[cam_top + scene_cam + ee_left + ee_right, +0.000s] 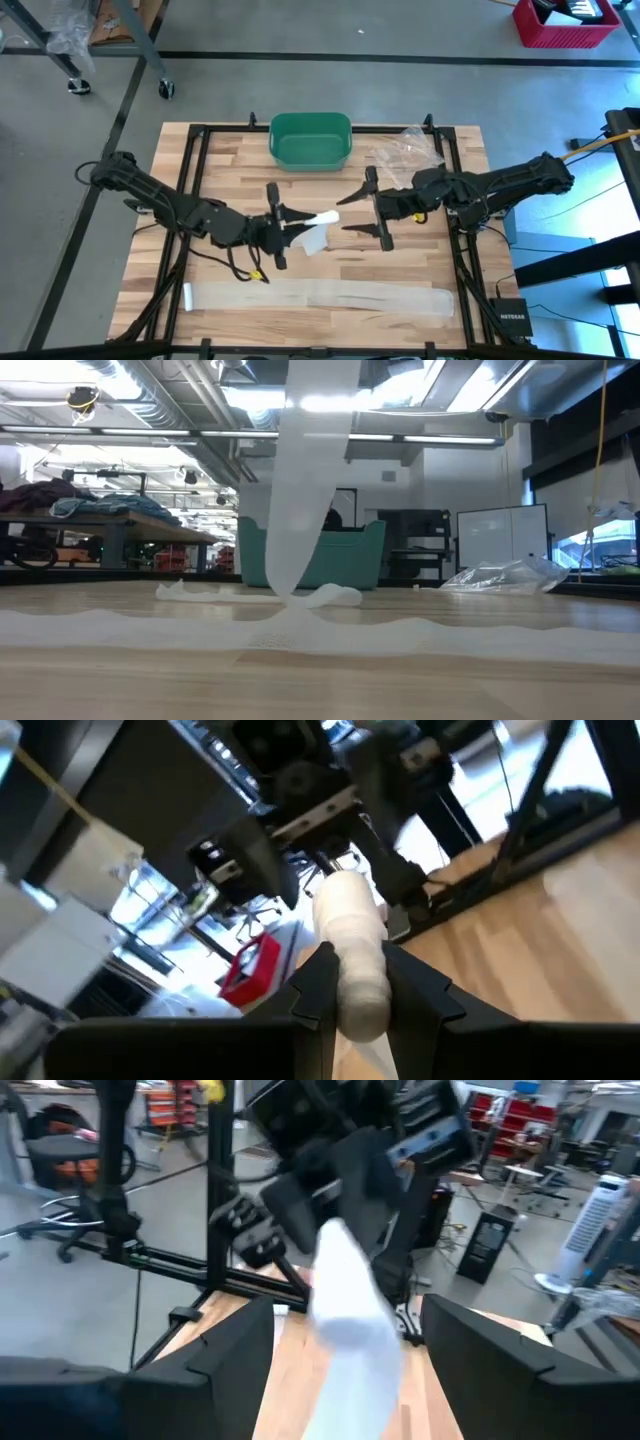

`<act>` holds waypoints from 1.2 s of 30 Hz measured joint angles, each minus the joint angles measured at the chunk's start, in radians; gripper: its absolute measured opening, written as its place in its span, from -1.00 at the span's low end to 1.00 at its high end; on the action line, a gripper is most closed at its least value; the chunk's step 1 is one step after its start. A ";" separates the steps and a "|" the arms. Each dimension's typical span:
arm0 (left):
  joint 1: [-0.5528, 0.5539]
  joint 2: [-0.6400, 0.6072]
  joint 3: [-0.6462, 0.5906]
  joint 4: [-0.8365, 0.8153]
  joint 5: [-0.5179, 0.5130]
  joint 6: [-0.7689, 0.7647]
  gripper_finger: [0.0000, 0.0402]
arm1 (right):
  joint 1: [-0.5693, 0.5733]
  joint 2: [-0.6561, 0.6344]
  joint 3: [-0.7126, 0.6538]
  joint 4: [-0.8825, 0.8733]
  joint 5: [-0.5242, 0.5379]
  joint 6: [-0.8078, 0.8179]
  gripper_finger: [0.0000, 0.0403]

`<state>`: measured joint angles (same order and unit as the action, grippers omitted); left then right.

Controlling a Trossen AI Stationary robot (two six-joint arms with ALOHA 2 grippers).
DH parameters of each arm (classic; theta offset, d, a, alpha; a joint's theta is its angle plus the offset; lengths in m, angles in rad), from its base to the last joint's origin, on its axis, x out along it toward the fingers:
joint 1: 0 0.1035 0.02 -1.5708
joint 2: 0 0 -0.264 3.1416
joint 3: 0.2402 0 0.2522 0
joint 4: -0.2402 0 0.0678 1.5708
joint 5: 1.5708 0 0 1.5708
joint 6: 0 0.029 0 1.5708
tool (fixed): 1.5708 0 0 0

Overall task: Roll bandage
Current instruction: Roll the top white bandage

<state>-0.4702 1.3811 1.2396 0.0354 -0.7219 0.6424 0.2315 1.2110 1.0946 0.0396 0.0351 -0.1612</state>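
Note:
The bandage is partly rolled. Its white roll hangs above the table's middle, with my left gripper shut on it. From the roll, a strip hangs down to the wood. The rest of the strip lies flat along the table's near edge. My right gripper faces the left one from the right, level and open. Its fingers stand on either side of the roll's free end without touching it. My left gripper pinches the roll's near end between its two fingers, which come at it level from the table's left and lie along the roll. The roll sticks out past the fingertips toward the right gripper, clear of the table, and the strip hangs slack below it.
A green bin stands at the table's far edge, in the middle. A clear plastic bag lies to its right. The black frame rails run along the table's sides. Bare wood shows between the arms and the strip.

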 joint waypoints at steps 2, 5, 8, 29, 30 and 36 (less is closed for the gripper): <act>0.000 0.013 0.000 0.007 -0.011 0.059 -0.72 | 0.000 0.009 0.000 0.021 0.014 0.000 0.27; -0.003 0.027 0.000 0.018 -0.050 0.131 -0.72 | 0.000 0.018 0.000 0.029 0.017 0.005 0.27; -0.007 0.035 0.000 0.038 -0.068 0.200 -0.72 | -0.002 0.031 0.000 0.023 0.017 0.024 0.27; -0.021 0.033 -0.001 0.112 -0.078 0.756 -0.72 | -0.002 0.052 0.001 0.084 -0.028 0.060 -0.29; -0.021 0.033 -0.001 0.113 -0.078 0.772 -0.72 | -0.002 0.053 0.001 0.085 -0.028 0.060 -0.32; -0.022 0.033 -0.001 0.107 -0.078 0.812 -0.72 | -0.002 0.070 0.001 0.095 -0.028 0.057 -0.52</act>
<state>-0.4919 1.4143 1.2388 0.1426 -0.8004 1.4548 0.2295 1.2812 1.0958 0.1346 0.0074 -0.1042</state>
